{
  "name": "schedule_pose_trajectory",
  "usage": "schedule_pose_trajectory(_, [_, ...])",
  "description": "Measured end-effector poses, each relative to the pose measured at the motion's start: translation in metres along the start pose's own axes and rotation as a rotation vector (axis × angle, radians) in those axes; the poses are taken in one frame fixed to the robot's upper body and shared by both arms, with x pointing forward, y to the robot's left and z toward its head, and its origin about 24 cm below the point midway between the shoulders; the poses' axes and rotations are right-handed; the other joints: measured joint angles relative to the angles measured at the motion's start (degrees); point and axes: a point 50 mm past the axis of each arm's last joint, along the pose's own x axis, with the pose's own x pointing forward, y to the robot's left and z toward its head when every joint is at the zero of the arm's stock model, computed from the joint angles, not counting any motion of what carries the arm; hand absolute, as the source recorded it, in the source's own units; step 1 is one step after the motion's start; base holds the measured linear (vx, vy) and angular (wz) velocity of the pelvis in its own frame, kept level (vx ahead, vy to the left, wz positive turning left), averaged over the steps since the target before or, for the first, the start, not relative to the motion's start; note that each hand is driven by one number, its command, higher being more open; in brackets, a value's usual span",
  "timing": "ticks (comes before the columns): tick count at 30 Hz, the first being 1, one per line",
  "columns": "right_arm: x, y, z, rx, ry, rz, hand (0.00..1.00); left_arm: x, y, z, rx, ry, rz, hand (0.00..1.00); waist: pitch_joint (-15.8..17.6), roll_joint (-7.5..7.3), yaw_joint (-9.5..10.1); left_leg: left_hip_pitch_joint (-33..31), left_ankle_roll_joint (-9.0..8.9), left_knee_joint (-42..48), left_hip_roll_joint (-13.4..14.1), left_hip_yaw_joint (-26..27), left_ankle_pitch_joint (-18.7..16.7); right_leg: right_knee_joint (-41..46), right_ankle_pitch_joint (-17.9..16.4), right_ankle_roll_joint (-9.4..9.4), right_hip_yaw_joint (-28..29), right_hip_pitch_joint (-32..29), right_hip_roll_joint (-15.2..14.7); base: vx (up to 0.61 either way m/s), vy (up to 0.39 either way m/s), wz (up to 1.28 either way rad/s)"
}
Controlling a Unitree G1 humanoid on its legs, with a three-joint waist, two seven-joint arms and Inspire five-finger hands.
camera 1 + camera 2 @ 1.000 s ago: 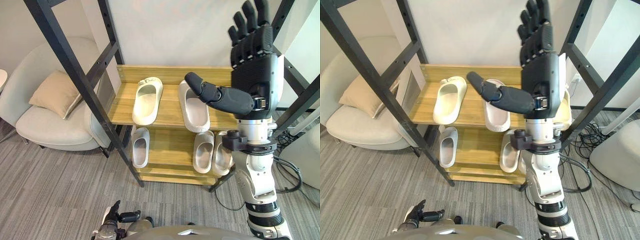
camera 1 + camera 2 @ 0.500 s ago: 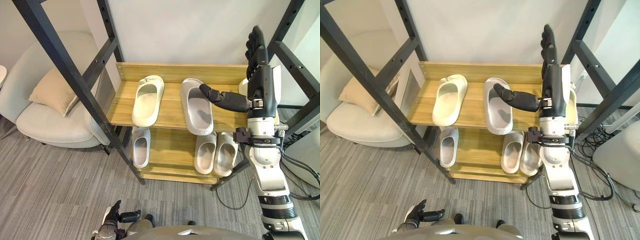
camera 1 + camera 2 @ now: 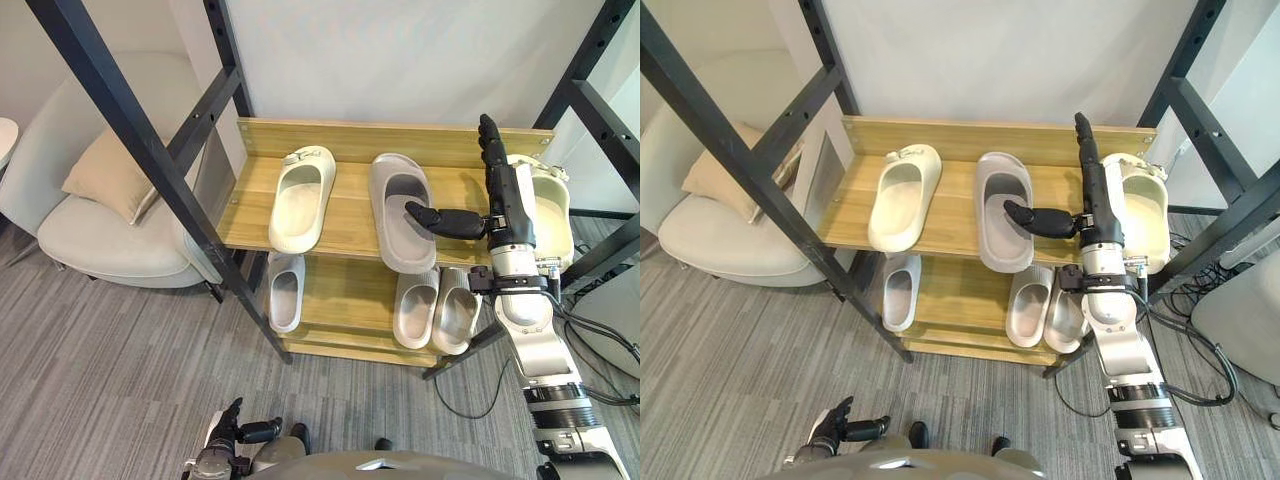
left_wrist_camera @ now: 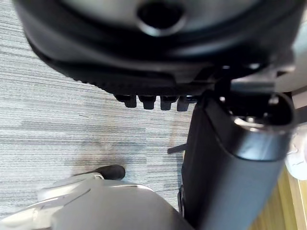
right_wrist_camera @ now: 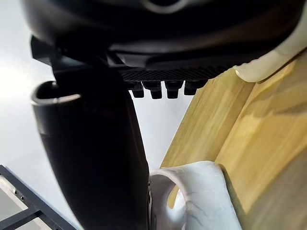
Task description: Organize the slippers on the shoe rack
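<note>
The wooden shoe rack [image 3: 345, 225] has three shelves. On the top shelf lie a cream slipper [image 3: 300, 198] at the left, a grey slipper [image 3: 398, 212] in the middle and a cream slipper [image 3: 548, 205] at the right end. My right hand [image 3: 506, 200] is open above the top shelf, between the grey slipper and the right cream one, fingers straight and thumb [image 5: 96, 158] stretched toward the grey slipper. It holds nothing. The middle shelf carries a single pale slipper [image 3: 284, 290] at the left and a pale pair [image 3: 435, 308] at the right. My left hand [image 3: 235, 440] hangs open low over the floor.
Black metal frame bars [image 3: 150, 160] cross in front of the rack's left side, with more bars [image 3: 600, 110] at the right. A light grey armchair [image 3: 95, 235] with a beige cushion [image 3: 110, 180] stands left of the rack. Grey carpet [image 3: 110, 380] covers the floor.
My right hand has dropped from close to the camera down to the top shelf, between the grey slipper and the right cream one. The slippers have stayed where they lay.
</note>
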Motion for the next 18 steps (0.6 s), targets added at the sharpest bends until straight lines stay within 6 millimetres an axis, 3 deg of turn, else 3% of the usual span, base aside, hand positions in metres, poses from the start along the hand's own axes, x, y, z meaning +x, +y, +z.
schedule_pose_trajectory(11, [0.011,0.014,-0.003,-0.020,0.014,0.087,0.00,0.000,0.003,0.001,0.003,-0.011,0.001,1.00,0.50,-0.82,0.26,-0.16,0.09,-0.78,-0.21,-0.28,-0.03,-0.46,0.04,0.09,-0.07,-0.24,-0.06,0.01,0.003,0.00])
schedule_pose_trajectory(18, [0.022,0.018,0.008,-0.024,-0.038,0.116,0.00,0.000,0.004,0.002,0.004,-0.017,0.002,1.00,0.65,-1.08,0.29,-0.16,0.09,-0.83,-0.22,-0.27,-0.04,-0.37,0.04,0.10,0.08,-0.39,-0.08,0.00,0.000,0.00])
